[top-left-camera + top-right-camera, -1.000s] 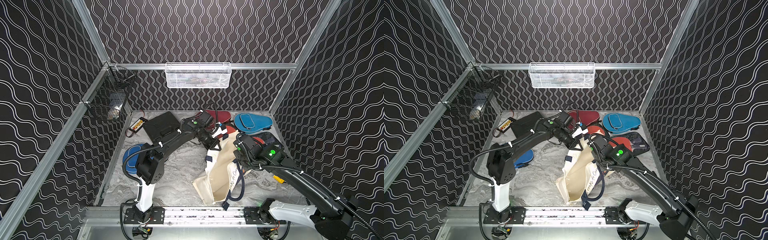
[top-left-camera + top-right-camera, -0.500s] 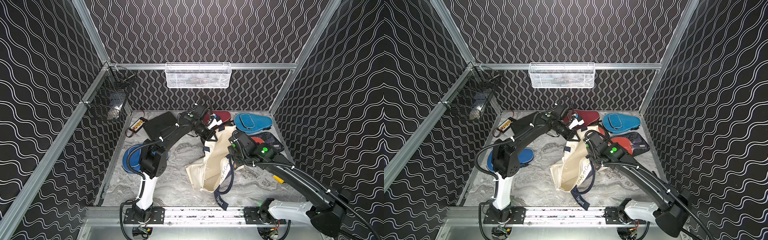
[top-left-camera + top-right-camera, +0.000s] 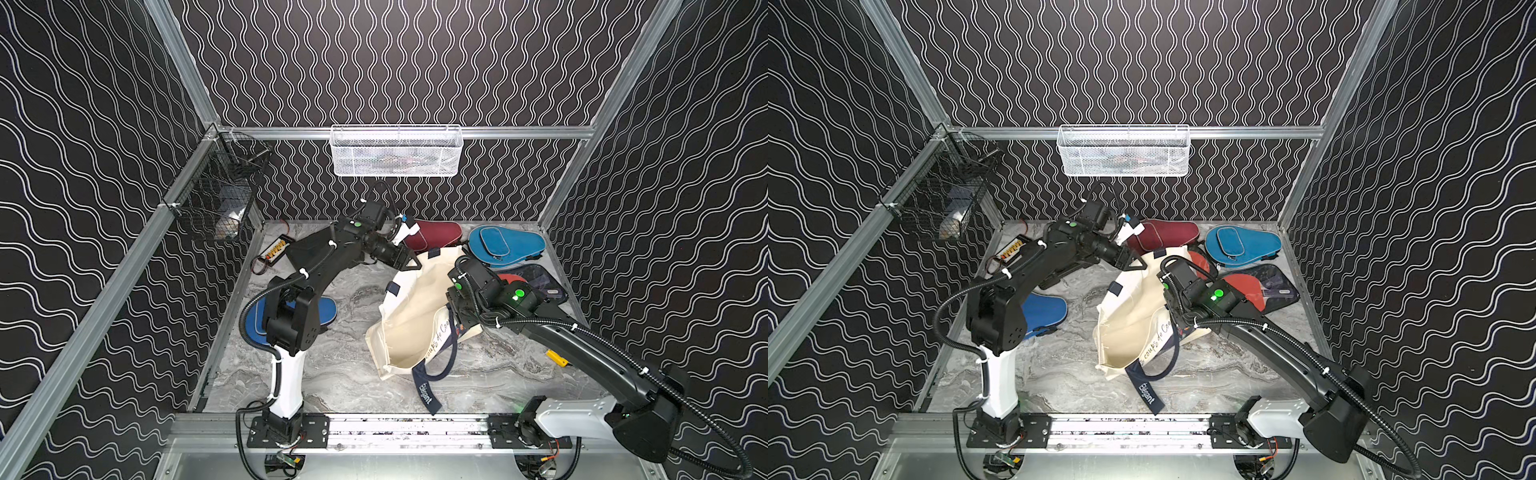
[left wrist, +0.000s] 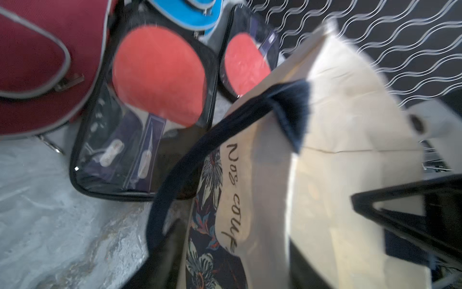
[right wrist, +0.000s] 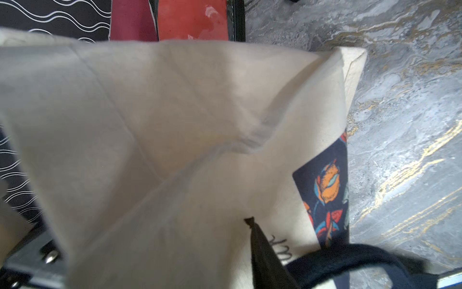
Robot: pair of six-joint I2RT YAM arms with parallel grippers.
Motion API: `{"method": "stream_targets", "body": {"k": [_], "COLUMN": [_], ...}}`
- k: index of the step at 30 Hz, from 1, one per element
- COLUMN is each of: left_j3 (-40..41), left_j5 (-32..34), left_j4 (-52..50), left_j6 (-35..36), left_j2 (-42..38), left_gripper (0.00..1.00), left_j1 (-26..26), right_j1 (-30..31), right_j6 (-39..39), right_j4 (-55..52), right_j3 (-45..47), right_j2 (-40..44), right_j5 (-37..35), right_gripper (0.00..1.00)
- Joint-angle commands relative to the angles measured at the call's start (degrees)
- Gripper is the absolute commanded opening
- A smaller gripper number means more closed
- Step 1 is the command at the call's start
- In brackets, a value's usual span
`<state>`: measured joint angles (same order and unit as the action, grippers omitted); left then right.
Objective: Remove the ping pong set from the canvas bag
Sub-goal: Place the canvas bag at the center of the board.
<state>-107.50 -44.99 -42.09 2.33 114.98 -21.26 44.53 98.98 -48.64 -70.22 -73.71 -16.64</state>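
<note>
Although both top views give you the whole cream canvas bag with navy straps (image 3: 415,328), slumped on the grey marbled tabletop (image 3: 345,374) between the two arms, they hide most of the ping pong set behind the right arm's wrist (image 3: 490,291). The left wrist view shows it: a clear, black-edged pouch holding a red paddle (image 4: 150,112), flat on the tabletop outside the bag. It lies just ahead of the left gripper (image 3: 406,262), between the maroon zipped paddle cover (image 4: 37,62) and a second pouch of the same kind (image 4: 246,66). Its long axis runs away from that gripper: blade end toward the blue paddle cover (image 4: 185,15), handle end nearest the bag, where a navy strap (image 4: 195,150) crosses its corner. One black finger (image 4: 412,215) shows beside the cloth; those jaws are parted. The right wrist view is nearly all cream cloth, with a strip of red blade past it. The right gripper (image 3: 456,323) sits over the bag's middle; whether it is clenched or released cannot be told.
</note>
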Motion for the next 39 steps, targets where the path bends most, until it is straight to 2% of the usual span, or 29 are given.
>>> {"method": "stream_targets", "body": {"k": [1, 2, 3, 4, 9, 13, 20, 22, 24, 30, 39], "left_j3": [2.98, 4.41, 5.64, 6.48, 9.51, 13.48, 24.74, 28.17, 31.87, 39.11, 44.05], "left_j5": [-3.74, -3.93, -3.77, -3.47, 0.74, 7.63, 24.09, 26.11, 27.67, 27.07, 28.32], "left_j4": [9.90, 12.51, 14.64, 15.97, 16.79, 12.02, 3.52, 2.18, 1.66, 0.94, 3.68], "left_j6": [-6.71, -8.66, -10.28, -11.38, -14.80, -14.41, -15.31, -16.06, -17.37, -21.63, -26.83], "left_j2": [-3.66, -4.94, -6.14, -7.14, -12.45, -17.95, -30.72, -34.83, -39.65, -50.99, -54.73], "left_gripper": [0.76, 0.90, 0.98, 0.99, 0.99, 0.99, 0.99, 0.99, 0.99, 0.99, 0.98], "left_j1": [1.45, 1.93, 2.29, 2.65, 4.24, 4.31, 2.41, 1.93, 1.80, 0.77, -4.88], "right_j1": [0.03, 0.03, 0.03, 0.03, 0.03, 0.03, -0.02, 0.03, 0.03, 0.03, 0.03], "right_j6": [0.72, 0.40, -0.10, -0.76, -3.48, -4.54, -10.25, -11.98, -13.89, -16.27, -18.66], "right_j4": [-0.22, -0.14, 0.10, 0.13, -1.37, -3.54, -6.45, -7.76, -7.17, -5.45, -5.69], "right_j3": [-0.78, -0.63, -0.54, -0.61, -1.35, -0.84, -1.07, -1.63, -1.04, 0.34, -0.36], "right_j2": [0.23, 0.30, 0.40, 0.61, 1.25, 2.02, 1.57, 1.18, 1.12, 1.04, 0.61], "right_j5": [-0.67, -0.67, -0.76, -1.00, -2.59, -3.57, -3.58, -3.66, -3.64, -3.55, -2.69], "right_gripper": [0.52, 0.56, 0.60, 0.62, 0.70, 0.70, 0.71, 0.71, 0.71, 0.71, 0.70]}}
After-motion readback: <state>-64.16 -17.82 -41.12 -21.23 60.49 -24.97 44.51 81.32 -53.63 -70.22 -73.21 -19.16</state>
